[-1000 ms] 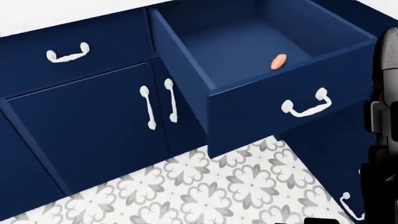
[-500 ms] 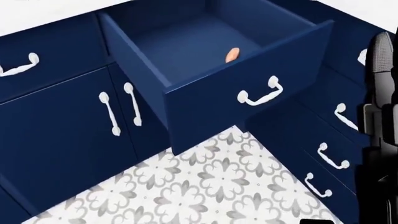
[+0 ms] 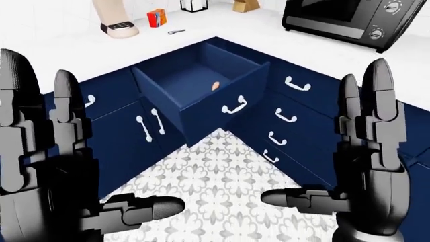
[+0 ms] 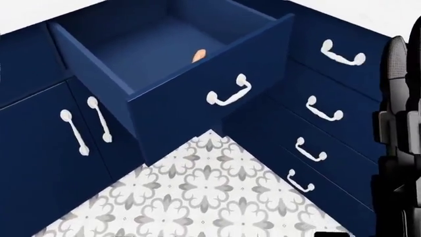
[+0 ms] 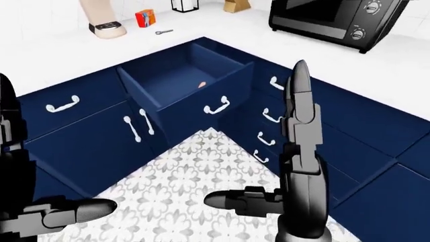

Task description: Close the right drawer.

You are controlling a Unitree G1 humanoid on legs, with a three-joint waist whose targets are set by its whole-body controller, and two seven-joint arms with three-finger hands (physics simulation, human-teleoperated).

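Standing pulled well out of the navy corner cabinet, the right drawer sits upper-centre in the head view, its front panel angled toward the lower right. 1 white handle is fixed to that front panel. Inside, 1 small orange object lies on the drawer floor near the front wall; what it is cannot be told.

Left of the drawer in the head view, 2 cabinet doors meet with a pair of vertical white handles just beside each other. To the drawer's right, a stack of shut drawers runs down the adjoining cabinet face, each with its own white handle. Below lies the patterned grey and white floor.

Both black hands are raised close to the cameras, well apart from the drawer and touching nothing. The left hand fills the left of the left-eye view with fingers released and upright, thumb pointing inward. The right hand stands on the right of that view, likewise released, fingers straight up and thumb stretched toward the left.

Above the cabinets, the white worktop carries a black microwave at the upper right, a small red box and a small metal item.
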